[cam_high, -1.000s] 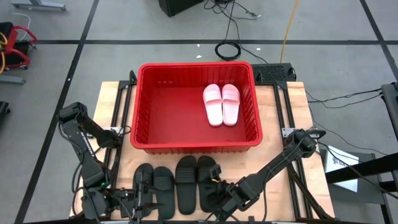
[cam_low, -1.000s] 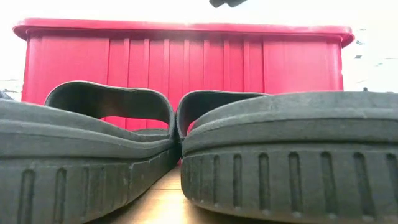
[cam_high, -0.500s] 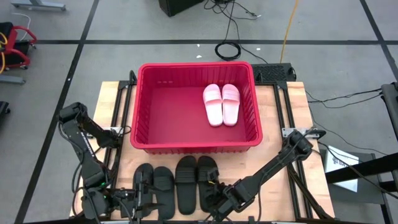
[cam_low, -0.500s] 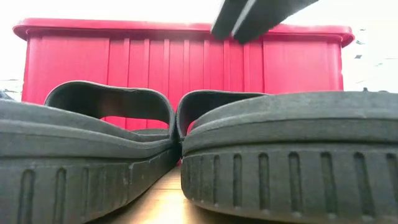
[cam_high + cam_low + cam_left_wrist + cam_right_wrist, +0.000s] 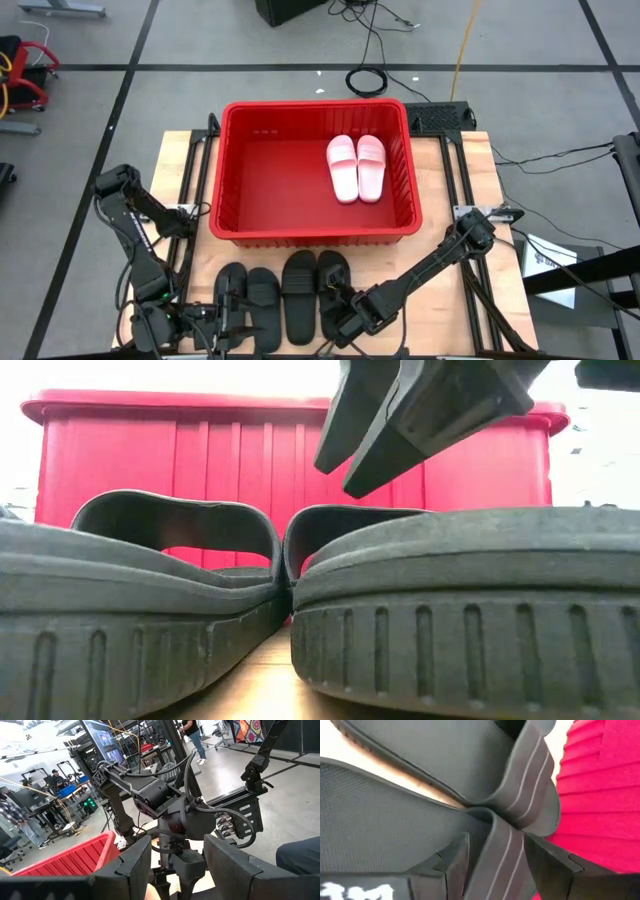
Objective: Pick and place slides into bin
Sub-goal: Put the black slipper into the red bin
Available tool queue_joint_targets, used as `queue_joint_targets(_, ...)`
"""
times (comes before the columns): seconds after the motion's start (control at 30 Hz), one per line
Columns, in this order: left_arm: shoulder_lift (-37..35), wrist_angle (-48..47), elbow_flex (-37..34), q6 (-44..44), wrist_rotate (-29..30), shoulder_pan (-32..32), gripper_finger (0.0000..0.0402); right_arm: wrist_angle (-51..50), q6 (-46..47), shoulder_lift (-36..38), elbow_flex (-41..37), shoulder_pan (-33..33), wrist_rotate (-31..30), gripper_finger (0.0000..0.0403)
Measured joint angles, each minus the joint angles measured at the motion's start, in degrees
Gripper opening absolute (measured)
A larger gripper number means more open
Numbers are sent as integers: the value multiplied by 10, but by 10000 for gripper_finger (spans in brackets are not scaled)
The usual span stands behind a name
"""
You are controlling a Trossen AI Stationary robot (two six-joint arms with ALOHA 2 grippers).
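Note:
Four black slides lie sole-down in a row along the table's near edge [image 5: 232, 292] [image 5: 263, 297] [image 5: 298, 294] [image 5: 333, 283]. Two pale pink slides [image 5: 356, 167] lie side by side in the red bin [image 5: 315, 236], toward its right wall. My right gripper [image 5: 342, 318] is open and hovers just above the rightmost black slide [image 5: 470, 590]. In the right wrist view its fingers [image 5: 452, 865] stand on either side of that slide's strap [image 5: 506, 855] without touching it. My left gripper [image 5: 222, 322] is open and empty high above the left pair.
The bin stands in the middle of the table, its near wall [image 5: 200, 450] just behind the black slides. Bare wood shows left and right of the bin. Cables and frames lie on the floor beyond the table, and people stand far off in the room.
My right gripper has come down over the rightmost black slide. In the low view it has dropped from the top of the picture to just above the strap. The slides have stayed put.

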State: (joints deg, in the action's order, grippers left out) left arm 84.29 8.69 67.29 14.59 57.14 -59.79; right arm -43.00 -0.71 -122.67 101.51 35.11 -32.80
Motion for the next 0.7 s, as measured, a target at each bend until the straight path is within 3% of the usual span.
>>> queue_joint_targets(0.7, 0, 0, 0, 0, 0, 0, 189, 53, -17, 0, -80, -26, -33, 180)
